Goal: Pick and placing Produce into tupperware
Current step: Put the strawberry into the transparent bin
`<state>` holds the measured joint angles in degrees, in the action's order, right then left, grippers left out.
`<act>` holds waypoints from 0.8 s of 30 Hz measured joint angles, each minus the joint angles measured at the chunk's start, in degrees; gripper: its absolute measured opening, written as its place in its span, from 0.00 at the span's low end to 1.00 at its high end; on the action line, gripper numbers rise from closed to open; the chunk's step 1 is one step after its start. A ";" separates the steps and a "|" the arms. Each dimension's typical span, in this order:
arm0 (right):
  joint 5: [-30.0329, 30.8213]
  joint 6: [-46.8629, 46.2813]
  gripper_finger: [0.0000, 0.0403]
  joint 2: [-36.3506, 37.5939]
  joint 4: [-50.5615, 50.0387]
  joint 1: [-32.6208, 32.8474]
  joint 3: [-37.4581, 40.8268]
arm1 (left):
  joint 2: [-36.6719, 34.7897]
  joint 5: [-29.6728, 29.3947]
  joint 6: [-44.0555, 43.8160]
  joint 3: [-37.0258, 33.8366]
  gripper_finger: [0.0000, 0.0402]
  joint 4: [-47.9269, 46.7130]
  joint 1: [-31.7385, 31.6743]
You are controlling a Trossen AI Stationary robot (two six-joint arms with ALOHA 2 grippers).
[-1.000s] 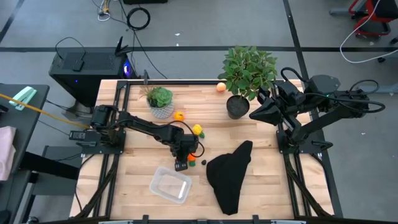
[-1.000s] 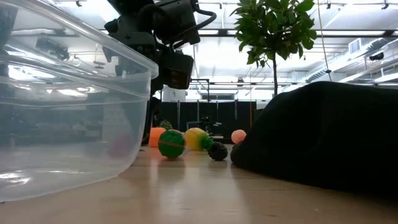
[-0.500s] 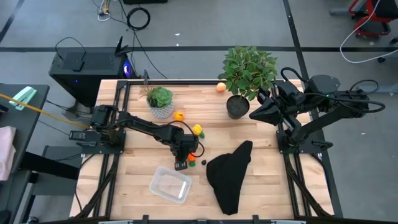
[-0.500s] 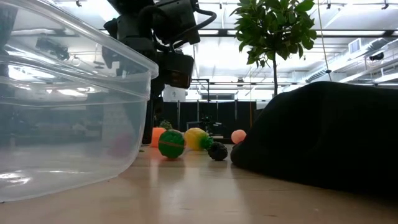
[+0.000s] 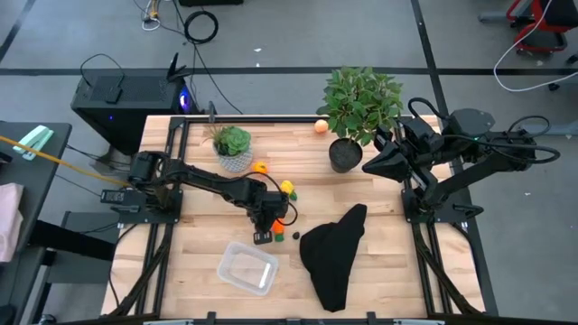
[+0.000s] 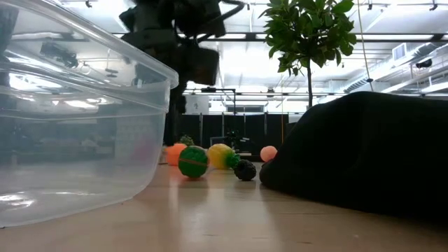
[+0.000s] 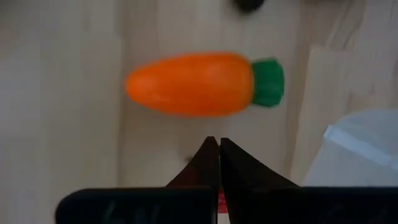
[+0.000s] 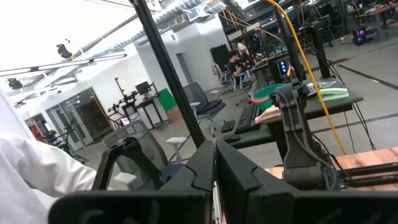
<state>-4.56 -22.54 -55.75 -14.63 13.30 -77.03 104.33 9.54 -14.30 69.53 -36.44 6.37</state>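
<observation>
From above, the left tool (image 5: 263, 236) hangs over the pale wooden bench (image 5: 379, 266), between the scattered toy produce and the shallow clear plastic tupperware (image 5: 247, 269), which looks empty. The right tool (image 5: 368, 166) waits folded beside the big potted plant (image 5: 360, 104).

At bench height, a green ball (image 6: 193, 162), a yellow fruit (image 6: 220, 155) and a peach ball (image 6: 268, 153) sit beyond the tupperware's wall.

The left wrist view shows fingers pressed together, holding nothing, just short of an orange toy carrot (image 7: 194, 84); probably lining up a pick.

The right wrist view shows fingers together, empty, aimed into the room.
</observation>
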 joint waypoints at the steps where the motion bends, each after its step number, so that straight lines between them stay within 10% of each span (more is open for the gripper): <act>1: 0.00 0.03 0.06 -0.02 -0.02 0.00 0.00 | -0.46 -0.10 0.50 0.76 0.02 -1.00 -0.15; 16: -0.01 0.24 0.06 0.00 -0.81 0.00 -0.01 | -4.74 8.71 -4.86 21.53 0.02 -13.35 4.06; 24: -0.02 -0.05 0.06 0.00 -0.83 0.00 -0.01 | -4.58 3.79 -12.99 17.39 0.02 -14.06 11.19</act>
<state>-4.58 -22.59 -55.75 -15.46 13.30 -77.04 99.75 13.33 -27.29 86.92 -50.50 17.56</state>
